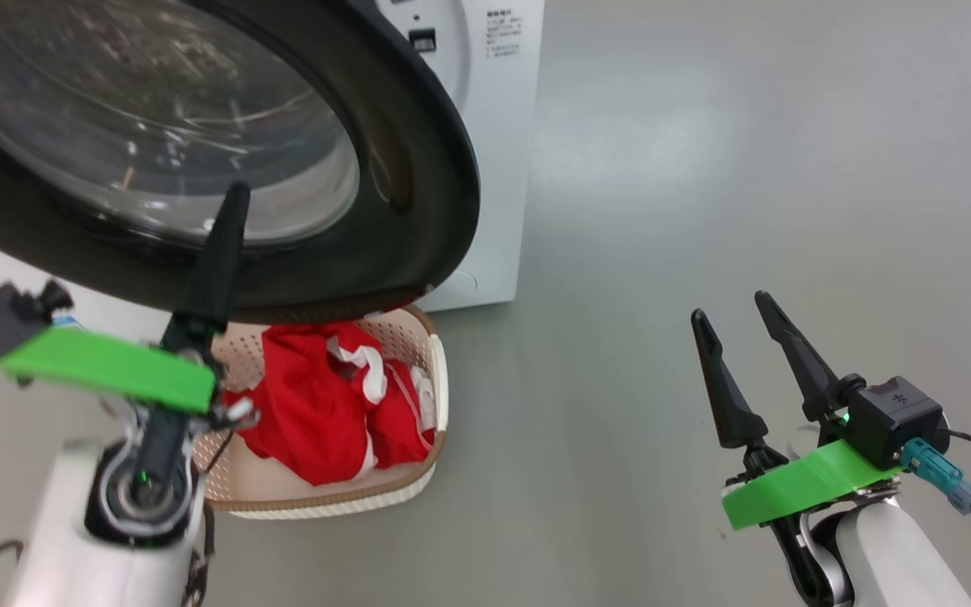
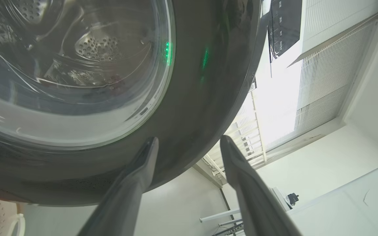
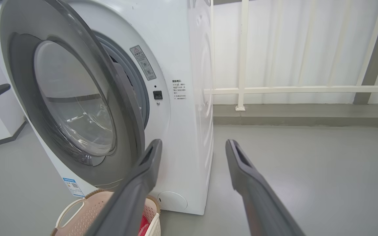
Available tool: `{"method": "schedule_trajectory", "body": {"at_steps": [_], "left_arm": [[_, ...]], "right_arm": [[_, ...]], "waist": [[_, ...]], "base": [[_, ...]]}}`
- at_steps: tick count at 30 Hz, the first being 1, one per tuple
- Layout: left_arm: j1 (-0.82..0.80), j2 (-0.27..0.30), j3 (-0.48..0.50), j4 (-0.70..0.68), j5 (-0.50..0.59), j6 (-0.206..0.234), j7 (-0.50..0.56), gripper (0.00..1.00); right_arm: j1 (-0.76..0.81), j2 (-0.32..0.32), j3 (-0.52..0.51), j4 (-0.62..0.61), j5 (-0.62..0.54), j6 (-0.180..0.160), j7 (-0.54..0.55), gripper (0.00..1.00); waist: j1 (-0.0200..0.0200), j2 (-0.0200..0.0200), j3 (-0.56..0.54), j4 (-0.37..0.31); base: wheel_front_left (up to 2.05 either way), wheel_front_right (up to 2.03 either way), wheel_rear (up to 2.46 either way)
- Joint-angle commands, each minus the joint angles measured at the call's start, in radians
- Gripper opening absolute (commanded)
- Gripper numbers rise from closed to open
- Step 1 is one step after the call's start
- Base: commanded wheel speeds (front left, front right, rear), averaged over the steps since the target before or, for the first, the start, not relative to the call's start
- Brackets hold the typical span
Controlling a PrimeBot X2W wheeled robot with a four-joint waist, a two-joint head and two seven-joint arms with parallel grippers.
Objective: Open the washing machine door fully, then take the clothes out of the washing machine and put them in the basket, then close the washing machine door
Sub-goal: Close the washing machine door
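Left fingers: we see them spread wide with nothing between them. In our left wrist view one finger lies across the door's dark rim and the other rises past the rim's edge. We cannot tell whether either touches it.
Right fingers: spread wide and empty, held over bare floor well to the right of the basket. In our right wrist view they point towards the machine's front corner.
Basket: on the floor just in front of the machine, low in our head view beside our left arm. Its far edge is hidden under the door's lower rim. Our right wrist view shows a side handle and the brown rim.
Clothes: red with white trim, heaped inside the basket. A red patch shows past the left finger in our right wrist view.
Washing machine door: not closed. It stands swung out at an angle from the machine front, above the basket. The glass bowl faces our side.
Washing machine: a white box behind the door. The grey ring of its opening shows in the gap, and a blue label sticker sits low on the front.
Drum: perforated steel, seen through the glass.
Beyond: a white railing and a pale curtain behind the machine.
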Motion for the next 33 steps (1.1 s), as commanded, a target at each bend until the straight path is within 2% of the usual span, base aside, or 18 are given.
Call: {"method": "schedule_trajectory", "body": {"at_steps": [1, 7, 12, 18, 24, 30, 33], "left_arm": [[0.032, 0.052, 0.014, -0.041, 0.07, -0.015, -0.043, 1.0], [0.166, 0.101, -0.034, -0.095, 0.303, -0.02, -0.221, 1.0], [0.269, 0.144, -0.085, -0.131, 0.495, 0.007, -0.316, 1.0], [0.38, 0.18, -0.121, -0.198, 0.689, 0.071, -0.353, 1.0], [0.461, 0.186, -0.085, -0.287, 0.876, 0.153, -0.363, 1.0], [0.545, 0.16, -0.038, -0.336, 1.002, 0.161, -0.364, 1.0], [0.57, 0.148, -0.017, -0.337, 1.025, 0.163, -0.364, 1.0]], "right_arm": [[0.012, 0.002, 0.017, -0.021, -0.009, 0.003, -0.006, 1.0], [0.054, 0.002, -0.022, -0.044, -0.02, 0.003, -0.006, 1.0], [0.09, 0.002, -0.029, -0.061, -0.029, 0.003, -0.006, 1.0], [0.123, 0.002, -0.049, -0.094, -0.04, 0.003, -0.006, 1.0], [0.155, 0.002, -0.071, -0.123, -0.042, 0.003, -0.006, 1.0], [0.199, 0.002, -0.091, -0.145, -0.032, 0.003, -0.006, 1.0], [0.211, 0.002, -0.093, -0.148, -0.029, 0.003, -0.006, 1.0]], "waist": [[0.0, 0.0, -0.046, 0.023], [0.0, 0.0, -0.108, 0.042], [0.0, 0.0, -0.155, 0.05], [0.0, 0.0, -0.183, 0.056], [0.0, 0.0, -0.199, 0.061], [0.0, 0.0, -0.213, 0.068], [0.0, 0.0, -0.217, 0.067]], "base": [[0.0, 0.0, 0.0], [0.0, 0.0, 0.0], [0.0, 0.0, 0.0], [0.0, 0.0, 0.0], [0.0, 0.0, 0.0], [0.0, 0.0, 0.0], [0.0, 0.0, 0.0]]}}
